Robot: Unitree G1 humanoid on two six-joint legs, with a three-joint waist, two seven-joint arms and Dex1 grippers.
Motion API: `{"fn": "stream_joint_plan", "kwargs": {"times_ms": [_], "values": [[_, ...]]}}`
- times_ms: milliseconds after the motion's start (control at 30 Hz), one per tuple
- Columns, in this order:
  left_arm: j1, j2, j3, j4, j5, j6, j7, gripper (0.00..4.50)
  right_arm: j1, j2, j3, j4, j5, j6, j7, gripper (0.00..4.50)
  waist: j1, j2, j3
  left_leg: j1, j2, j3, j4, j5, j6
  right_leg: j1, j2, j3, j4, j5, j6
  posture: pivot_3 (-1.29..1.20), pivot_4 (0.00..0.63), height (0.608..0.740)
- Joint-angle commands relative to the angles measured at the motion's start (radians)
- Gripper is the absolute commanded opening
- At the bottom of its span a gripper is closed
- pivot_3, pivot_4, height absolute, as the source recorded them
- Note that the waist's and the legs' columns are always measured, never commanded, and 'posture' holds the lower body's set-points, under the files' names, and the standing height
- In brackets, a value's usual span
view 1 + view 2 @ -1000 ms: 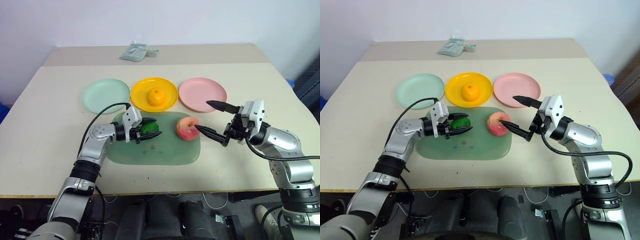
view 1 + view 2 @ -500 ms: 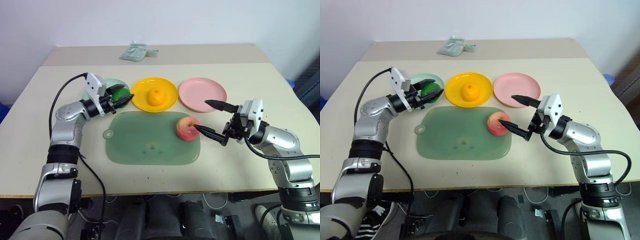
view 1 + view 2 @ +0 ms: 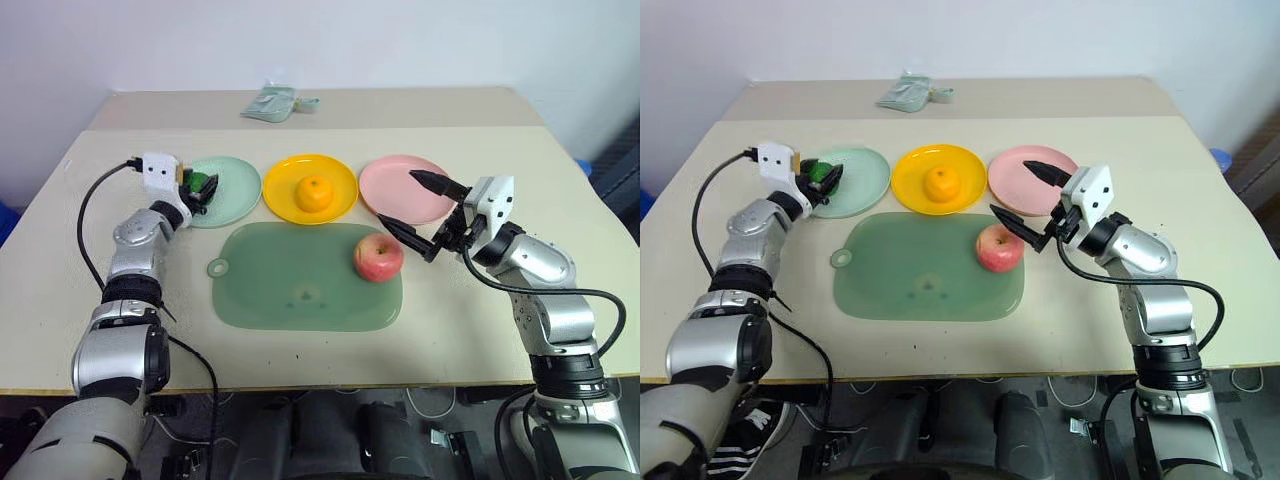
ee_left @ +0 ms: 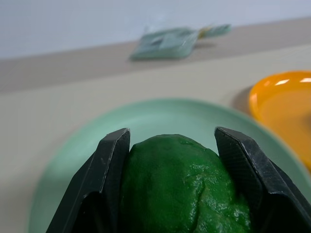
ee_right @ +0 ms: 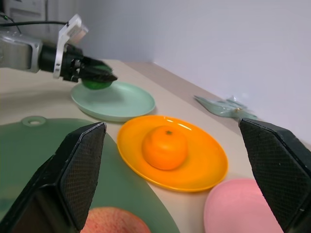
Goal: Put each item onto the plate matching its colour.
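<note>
Nearest on the pale matte surface (image 3: 300,355): a translucent green cutting mat (image 3: 300,290), a rounded rectangle with a small ring tab at its left corner, taken as the landmark here. On the mat's right end, a smooth red-pink apple (image 3: 378,257) with yellowish patches, resting free. Just right of the mat, the right tool (image 3: 420,208), black tapered fingers spread wide, one tip above the apple and just short of it, the other raised over the pink plate (image 3: 400,188); nothing gripped. Beyond the mat's far edge, a row of three round plain plastic plates: mint green plate (image 3: 232,195) at the mat's far left, yellow plate (image 3: 340,190) behind the mat's middle, pink plate at its far right. On the yellow plate, a round orange (image 3: 316,193), dimpled skin, alone and untouched. Over the near-left part of the mint green plate, the left tool (image 3: 203,188), narrow and clamped on a bumpy dark-green oval fruit (image 4: 182,189), glossy and knobbly between the two ribbed black fingers (image 4: 109,170). Farthest from the mat, near the surface's back edge, a crumpled pale green plastic packet (image 3: 275,102), lying flat.
</note>
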Motion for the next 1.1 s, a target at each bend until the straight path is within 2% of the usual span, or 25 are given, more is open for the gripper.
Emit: {"fn": "stream_joint_plan", "kwargs": {"times_ms": [33,267,333,433,600,767,933,1000,1100], "values": [[-0.048,0.005,0.016,0.034,0.014,-0.047,0.049,2.22,-0.005,-0.007,-0.018,-0.021,0.015,-0.013,0.002,4.5,0.0,0.0,0.0,0.0,0.0,0.0,0.0,0.0,0.0,0.0,0.0,0.0,0.0,0.0,0.0,0.0,0.15,0.74],[-0.059,-0.014,0.041,0.072,-0.019,-0.048,0.02,2.22,0.015,-0.014,-0.016,-0.032,0.009,-0.015,0.011,4.5,-0.001,0.0,0.0,0.0,0.001,0.0,0.001,0.0,0.0,0.0,0.001,0.0,0.0,0.0,0.0,0.0,0.15,0.74],[-0.06,-0.013,0.042,0.078,-0.009,-0.05,0.03,3.26,0.014,-0.015,-0.016,-0.031,0.008,-0.016,0.012,4.5,-0.001,0.0,0.0,0.0,0.001,0.0,0.001,0.0,0.0,0.0,0.001,0.0,0.0,0.0,0.0,0.0,0.15,0.74],[-0.063,-0.015,0.054,0.077,-0.013,-0.059,0.031,4.48,0.012,-0.017,-0.016,-0.028,0.008,-0.015,0.014,4.5,-0.002,0.0,0.0,0.0,0.001,0.0,0.001,0.0,0.0,0.0,0.001,0.0,0.0,0.0,0.0,0.0,0.15,0.74],[-0.064,-0.001,0.049,0.043,-0.003,-0.137,0.012,4.48,0.012,-0.023,-0.02,-0.021,0.012,-0.016,0.023,4.5,-0.001,0.0,0.0,0.0,0.001,0.0,0.001,0.0,0.0,0.0,0.001,0.0,0.0,0.0,0.0,0.0,0.15,0.74],[-0.065,0.004,0.091,-0.056,-0.104,-0.156,-0.195,4.48,0.041,-0.051,-0.02,-0.046,0.036,0.001,0.075,4.5,0.0,0.0,0.0,0.0,0.001,0.0,0.001,0.0,0.0,0.0,0.001,0.0,0.0,0.0,0.0,0.0,0.15,0.74],[0.012,0.016,0.059,-0.279,-0.212,-0.039,-0.513,4.48,0.079,-0.106,0.0,-0.054,0.016,0.004,0.132,4.5,-0.002,0.0,0.0,0.0,0.002,0.0,0.001,0.0,0.0,0.001,0.001,0.0,0.0,0.0,0.0,0.0,0.15,0.74],[0.074,0.036,0.035,-0.405,-0.268,0.089,-0.633,4.48,0.081,-0.118,0.008,-0.047,0.005,0.014,0.135,4.5,-0.006,0.0,0.0,0.0,0.003,0.0,0.001,0.0,0.0,0.001,0.001,0.0,0.0,0.0,0.0,0.0,0.15,0.74],[0.175,0.083,-0.016,-0.575,-0.301,0.184,-0.774,4.48,0.081,-0.136,0.039,-0.048,-0.021,0.043,0.142,4.5,-0.013,0.001,0.0,0.001,0.004,0.001,0.0,0.0,0.0,0.001,0.001,0.001,0.0,0.0,-0.001,0.0,0.15,0.74]]}}
